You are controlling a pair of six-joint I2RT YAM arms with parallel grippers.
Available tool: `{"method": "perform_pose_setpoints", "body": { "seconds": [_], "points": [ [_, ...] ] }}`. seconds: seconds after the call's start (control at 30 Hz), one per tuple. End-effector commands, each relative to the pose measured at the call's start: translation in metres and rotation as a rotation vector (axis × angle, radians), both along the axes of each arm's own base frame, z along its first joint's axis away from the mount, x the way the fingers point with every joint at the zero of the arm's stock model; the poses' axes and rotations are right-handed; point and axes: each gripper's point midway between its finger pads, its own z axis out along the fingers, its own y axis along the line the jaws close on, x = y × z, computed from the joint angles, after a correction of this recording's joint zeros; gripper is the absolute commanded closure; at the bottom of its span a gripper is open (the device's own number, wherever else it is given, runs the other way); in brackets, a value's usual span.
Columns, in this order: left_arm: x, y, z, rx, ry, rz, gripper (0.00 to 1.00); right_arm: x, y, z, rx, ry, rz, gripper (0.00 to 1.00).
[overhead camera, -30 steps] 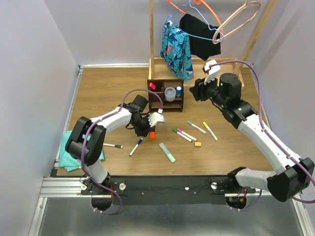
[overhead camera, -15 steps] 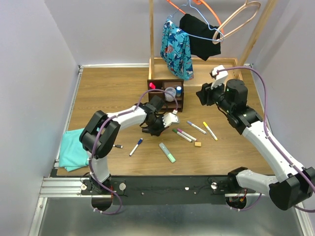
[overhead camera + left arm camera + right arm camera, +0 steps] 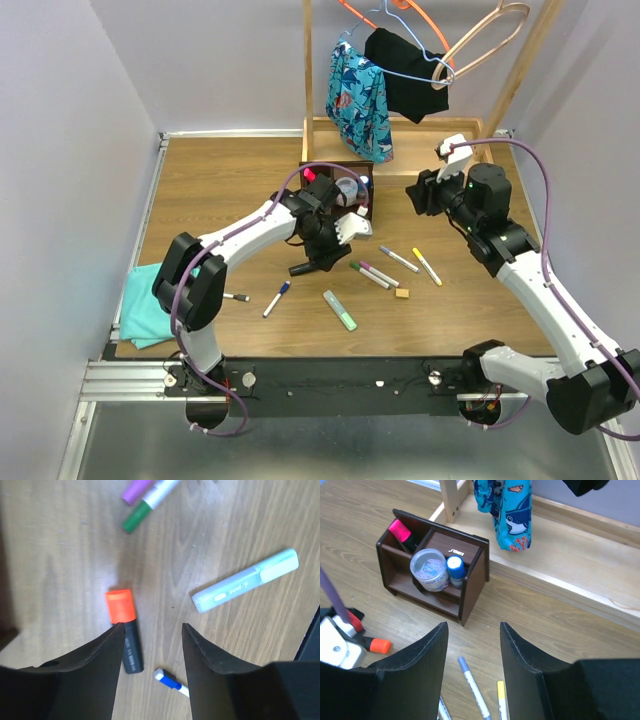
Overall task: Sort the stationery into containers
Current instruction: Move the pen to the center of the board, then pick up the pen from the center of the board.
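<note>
1. Left wrist view is showing the left pincer hanging spread and empty over the orange highlighter, which is lying flat on the worktop just beside one finger.
2. The jaws are standing wide, probably to straddle the barrel before pinching.
3. The right pincer is hovering spread and empty, facing the organizer.
4. The organizer is holding the clear tub; the pale-green highlighter is lying loose on the worktop.

Organizer at desk rear-ctr; tub in its mid compartment. In front, L to R: highlighter, marker pair, single marker, outer marker. Nearer row: near marker, 2nd highlighter, eraser. Cloth at L edge, stray marker just R.
</note>
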Motion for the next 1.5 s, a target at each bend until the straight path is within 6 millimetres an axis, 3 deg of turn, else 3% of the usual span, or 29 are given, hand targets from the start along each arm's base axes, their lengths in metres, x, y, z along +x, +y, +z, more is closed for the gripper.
{"method": "perform_pose_setpoints", "body": {
  "seconds": [0.0, 0.23, 0.6, 1.2, 1.3, 1.37, 1.47],
  "points": [
    [0.019, 0.004, 0.008, 0.043, -0.061, 0.120, 0.40, -0.001, -0.003, -0.005, 0.007, 0.010, -0.004, 0.46],
    [0.039, 0.005, -0.023, 0.107, -0.085, 0.161, 0.40, 0.003, -0.002, -0.002, 0.005, 0.009, 0.000, 0.46],
    [0.049, 0.001, -0.048, 0.123, -0.087, 0.198, 0.40, 0.004, -0.005, -0.004, 0.008, 0.017, -0.006, 0.46],
    [0.033, 0.017, -0.079, 0.195, -0.031, 0.199, 0.50, 0.003, -0.010, -0.011, 0.007, 0.024, -0.014, 0.46],
    [0.031, 0.014, -0.078, 0.188, -0.014, 0.198, 0.61, 0.003, -0.010, -0.011, 0.001, 0.025, -0.016, 0.46],
    [0.032, 0.006, -0.066, 0.153, -0.002, 0.198, 0.67, 0.004, -0.012, -0.007, -0.008, 0.017, -0.017, 0.46],
    [0.028, -0.009, -0.027, 0.064, 0.017, 0.185, 0.78, 0.007, -0.014, -0.002, -0.036, 0.017, -0.019, 0.46]
  ]
}}
